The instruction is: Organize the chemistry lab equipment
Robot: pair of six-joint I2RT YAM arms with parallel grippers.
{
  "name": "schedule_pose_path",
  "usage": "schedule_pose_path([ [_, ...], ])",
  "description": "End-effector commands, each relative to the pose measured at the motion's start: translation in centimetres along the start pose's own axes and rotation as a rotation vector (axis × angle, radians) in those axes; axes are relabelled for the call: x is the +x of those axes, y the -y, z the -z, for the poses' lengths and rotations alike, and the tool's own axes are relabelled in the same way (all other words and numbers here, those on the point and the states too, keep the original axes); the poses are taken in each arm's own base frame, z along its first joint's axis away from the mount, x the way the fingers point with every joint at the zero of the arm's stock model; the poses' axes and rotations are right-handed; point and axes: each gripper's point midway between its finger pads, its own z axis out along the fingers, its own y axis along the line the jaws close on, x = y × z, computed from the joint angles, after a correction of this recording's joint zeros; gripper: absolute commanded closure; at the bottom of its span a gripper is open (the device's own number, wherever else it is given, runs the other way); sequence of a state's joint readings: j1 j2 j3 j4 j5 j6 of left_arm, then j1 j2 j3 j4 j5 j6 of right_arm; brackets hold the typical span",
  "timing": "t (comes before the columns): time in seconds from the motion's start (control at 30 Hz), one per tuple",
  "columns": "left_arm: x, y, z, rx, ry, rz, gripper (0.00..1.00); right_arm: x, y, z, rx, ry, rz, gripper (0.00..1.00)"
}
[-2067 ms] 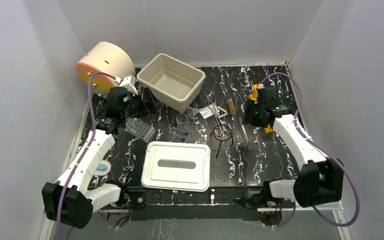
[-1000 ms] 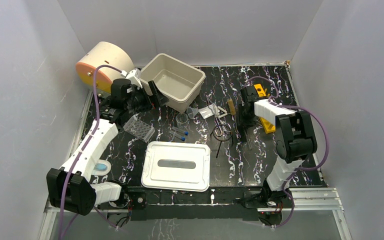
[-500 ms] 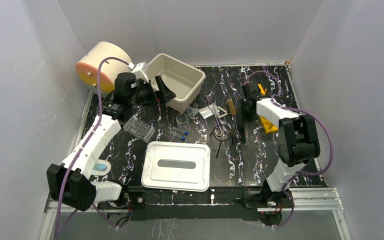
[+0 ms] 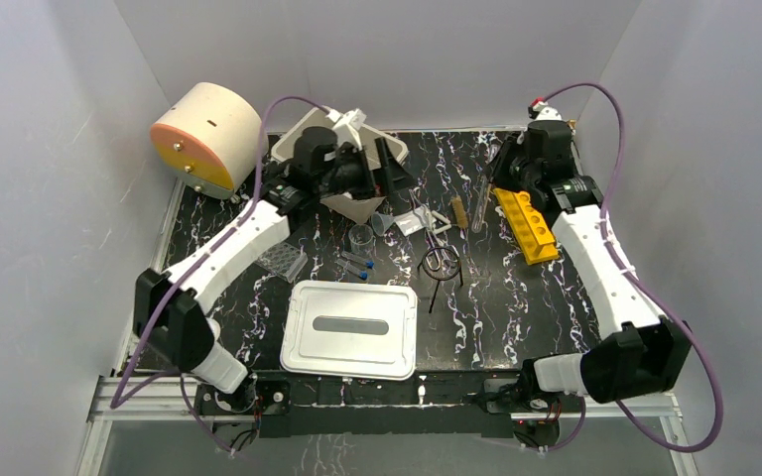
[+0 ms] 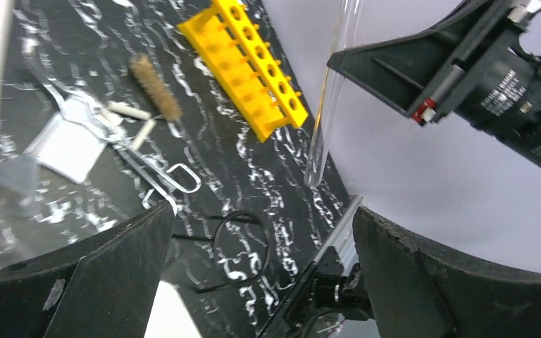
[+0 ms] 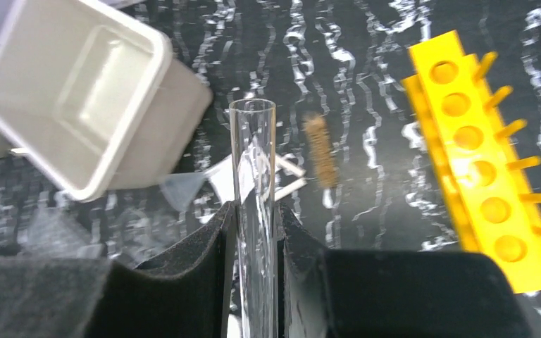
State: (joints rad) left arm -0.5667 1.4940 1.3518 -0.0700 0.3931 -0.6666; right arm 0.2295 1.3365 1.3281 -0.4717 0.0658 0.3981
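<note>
My right gripper (image 4: pixel 508 167) is shut on a clear glass tube (image 4: pixel 481 201) and holds it slanted above the table, left of the yellow tube rack (image 4: pixel 526 224). In the right wrist view the tube (image 6: pixel 253 162) is between my pads (image 6: pixel 215 246). My left gripper (image 4: pixel 389 167) is open and empty over the near right corner of the cream bin (image 4: pixel 310 144). On the table lie a black wire ring stand (image 4: pixel 440 263), metal scissors (image 4: pixel 427 223), a beaker (image 4: pixel 360 236), a funnel (image 4: pixel 384 222), blue-capped vials (image 4: pixel 355 263) and a brush (image 4: pixel 458 211).
A white lid (image 4: pixel 349 329) lies at the front centre. A clear plastic tray (image 4: pixel 283 260) lies left of the vials. The big cream cylinder with an orange face (image 4: pixel 206 134) stands at the back left. White walls close in three sides.
My left arm swung right from beside the cylinder to over the bin. My right gripper picked the glass tube up off the table and carried it back beside the yellow rack.
</note>
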Motion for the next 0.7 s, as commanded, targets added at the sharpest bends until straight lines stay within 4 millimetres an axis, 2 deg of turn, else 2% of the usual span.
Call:
schedule_pose_path([
  [0.0,-0.2,4.6,-2.7,0.111,-0.020,0.055,0.02,-1.9,-4.2,3.4,-0.183,0.032,-0.178,0.76],
  [0.13,1.4,7.5,-4.4,0.206,-0.071,0.007,0.02,-2.2,-6.1,5.3,-0.282,0.038,-0.273,0.76],
  [0.27,2.7,9.7,-4.7,0.300,-0.111,0.000,0.02,-2.5,-7.2,6.8,-0.347,0.047,-0.337,0.76],
  [0.37,3.1,11.2,-4.6,0.366,-0.115,0.016,0.03,-2.1,-7.7,7.1,-0.382,0.034,-0.364,0.75],
  [0.5,3.5,11.6,-4.9,0.383,-0.132,0.057,0.08,-1.6,-7.9,7.0,-0.401,0.015,-0.377,0.75],
  [0.67,4.7,11.4,-5.8,0.391,-0.199,0.117,0.26,-1.8,-8.5,7.2,-0.430,0.011,-0.383,0.75],
])
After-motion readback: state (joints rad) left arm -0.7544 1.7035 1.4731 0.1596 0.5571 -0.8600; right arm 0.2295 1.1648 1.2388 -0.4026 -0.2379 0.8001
